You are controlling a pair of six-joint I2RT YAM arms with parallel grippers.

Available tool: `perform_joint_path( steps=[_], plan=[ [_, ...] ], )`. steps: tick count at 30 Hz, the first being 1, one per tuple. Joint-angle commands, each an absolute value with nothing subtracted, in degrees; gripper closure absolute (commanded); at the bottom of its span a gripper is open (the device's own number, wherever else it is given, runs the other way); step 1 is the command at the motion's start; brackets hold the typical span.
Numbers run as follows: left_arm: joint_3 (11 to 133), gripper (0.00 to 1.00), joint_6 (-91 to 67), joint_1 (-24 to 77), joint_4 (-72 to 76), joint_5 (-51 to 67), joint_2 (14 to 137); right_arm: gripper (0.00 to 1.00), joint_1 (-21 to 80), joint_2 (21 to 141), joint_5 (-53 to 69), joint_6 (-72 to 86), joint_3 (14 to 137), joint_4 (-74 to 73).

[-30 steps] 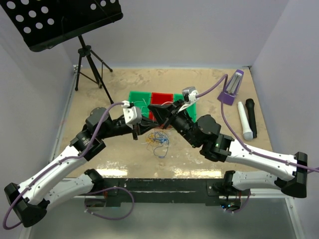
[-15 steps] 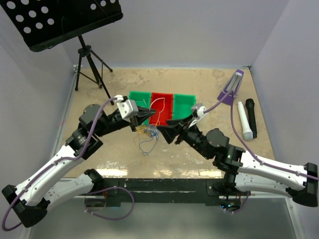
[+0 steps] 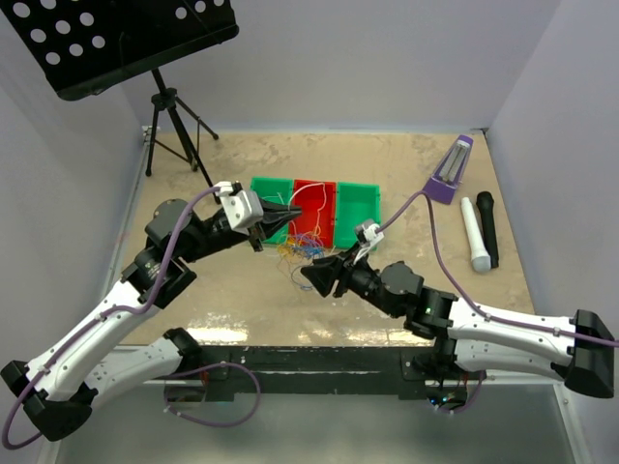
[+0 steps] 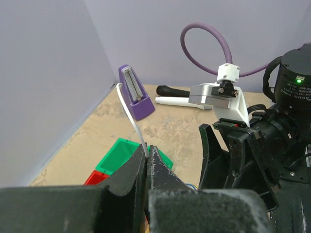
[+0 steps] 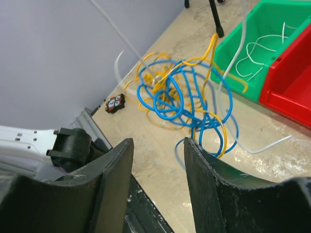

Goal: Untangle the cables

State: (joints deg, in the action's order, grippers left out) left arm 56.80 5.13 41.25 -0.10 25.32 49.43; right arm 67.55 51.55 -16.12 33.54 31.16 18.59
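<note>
A knot of blue and yellow-orange cables hangs from the white cable just in front of the bins; in the right wrist view the tangle sits beyond my fingers. My left gripper is shut on the white cable, which arcs up over the red bin. The left wrist view shows the white cable rising out of the shut left gripper. My right gripper is open and holds nothing, just in front of the tangle. Bare table shows between the tips of the right gripper.
Three bins stand in a row behind the tangle: green, red, green. A green bin holds white cord pieces. A purple metronome, white microphone and black microphone lie right. A music stand stands back left.
My right gripper opened, left the bins and drew back toward the near edge, in front of the tangle. My left gripper rose with the white cable.
</note>
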Motion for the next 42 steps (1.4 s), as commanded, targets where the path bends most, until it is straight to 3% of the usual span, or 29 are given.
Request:
perform_joint_path(
  steps=[1, 15, 22, 28, 42],
  plan=[
    [59.0, 1.00, 4.3, 41.0, 1.8, 27.2, 49.4, 0.49, 67.9, 51.7, -20.2, 35.2, 34.2, 24.4],
    [58.8, 1.00, 3.0, 41.0, 2.7, 29.1, 49.0, 0.42, 67.9, 58.6, -16.8, 41.1, 34.5, 32.2],
    [58.4, 1.00, 3.2, 41.0, 2.5, 29.9, 48.7, 0.42, 67.8, 57.0, -18.0, 41.6, 34.5, 31.9],
    [57.9, 1.00, 2.9, 41.1, 2.6, 30.7, 48.9, 0.36, 67.7, 54.0, -21.1, 44.6, 32.9, 30.4],
    [58.6, 1.00, 2.5, 41.0, 3.0, 32.1, 49.3, 0.46, 64.1, 60.0, -18.5, 51.8, 35.9, 28.3]
  ],
)
